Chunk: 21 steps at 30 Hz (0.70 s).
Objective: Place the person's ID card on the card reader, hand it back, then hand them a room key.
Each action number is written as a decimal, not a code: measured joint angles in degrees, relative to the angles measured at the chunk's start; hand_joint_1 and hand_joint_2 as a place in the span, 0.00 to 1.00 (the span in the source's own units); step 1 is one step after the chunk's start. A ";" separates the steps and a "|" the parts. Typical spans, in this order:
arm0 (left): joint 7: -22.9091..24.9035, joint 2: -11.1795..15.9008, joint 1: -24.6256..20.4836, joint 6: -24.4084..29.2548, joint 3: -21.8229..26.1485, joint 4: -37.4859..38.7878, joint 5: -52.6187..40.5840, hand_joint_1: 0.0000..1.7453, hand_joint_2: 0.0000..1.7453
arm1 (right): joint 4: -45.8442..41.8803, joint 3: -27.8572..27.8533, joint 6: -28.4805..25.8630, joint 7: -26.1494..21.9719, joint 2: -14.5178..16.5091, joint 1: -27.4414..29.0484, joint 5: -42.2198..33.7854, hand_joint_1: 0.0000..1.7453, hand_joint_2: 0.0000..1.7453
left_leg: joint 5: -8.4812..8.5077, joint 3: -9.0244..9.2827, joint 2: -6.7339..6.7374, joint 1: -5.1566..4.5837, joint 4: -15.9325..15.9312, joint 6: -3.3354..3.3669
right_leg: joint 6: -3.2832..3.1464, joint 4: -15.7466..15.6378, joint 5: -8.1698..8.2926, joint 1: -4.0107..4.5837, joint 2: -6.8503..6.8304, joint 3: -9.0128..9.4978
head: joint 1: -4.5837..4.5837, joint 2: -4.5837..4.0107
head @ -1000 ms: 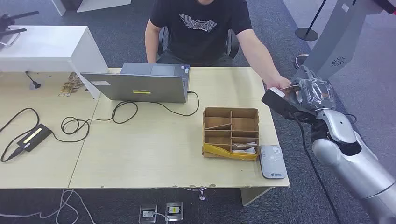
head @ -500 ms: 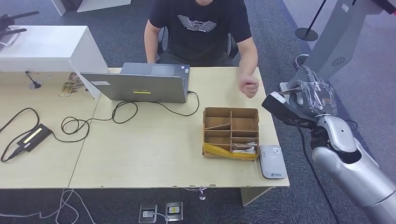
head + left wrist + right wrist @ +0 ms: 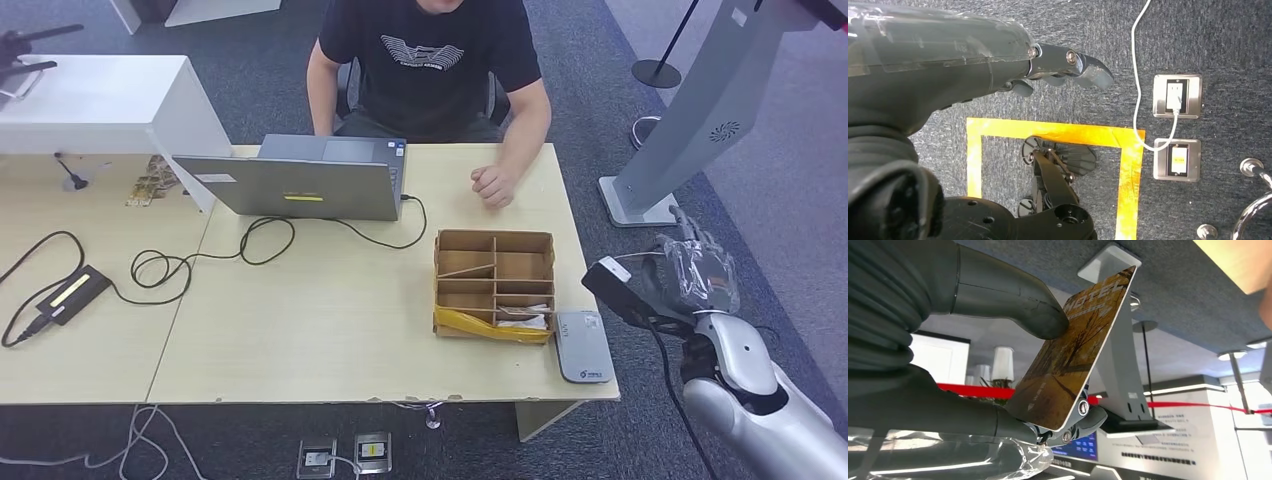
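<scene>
My right hand [image 3: 697, 268] hangs off the table's right edge, level with the cardboard box. In the right wrist view its thumb [image 3: 1003, 300] and fingers pinch a card [image 3: 1073, 350] printed with yellow trees and the word HOTEL. The grey card reader [image 3: 584, 345] lies at the table's front right corner, left of that hand. The person's fist [image 3: 491, 185] rests on the table to the right of the laptop. My left hand [image 3: 998, 60] hangs over the carpet, fingers apart and holding nothing.
A compartmented cardboard box [image 3: 494, 285] holding cards stands just left of the reader. An open laptop [image 3: 305, 180] with its cable sits at the table's far side. A grey kiosk stand [image 3: 690, 110] rises to the right, behind my right hand.
My right hand has drawn back from the person's hand at the table's far right edge toward me, with the card. The person's hand has pulled back onto the table.
</scene>
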 joint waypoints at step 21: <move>-0.02 0.17 -0.02 0.00 0.00 0.00 0.42 0.00 0.00 | 0.01 -0.50 -2.86 -3.92 -0.59 7.73 -2.82 1.00 1.00 | 0.00 -0.01 0.02 0.00 -0.01 0.00 | 0.00 0.01 0.00 0.00 0.02 0.00 | -0.01 0.00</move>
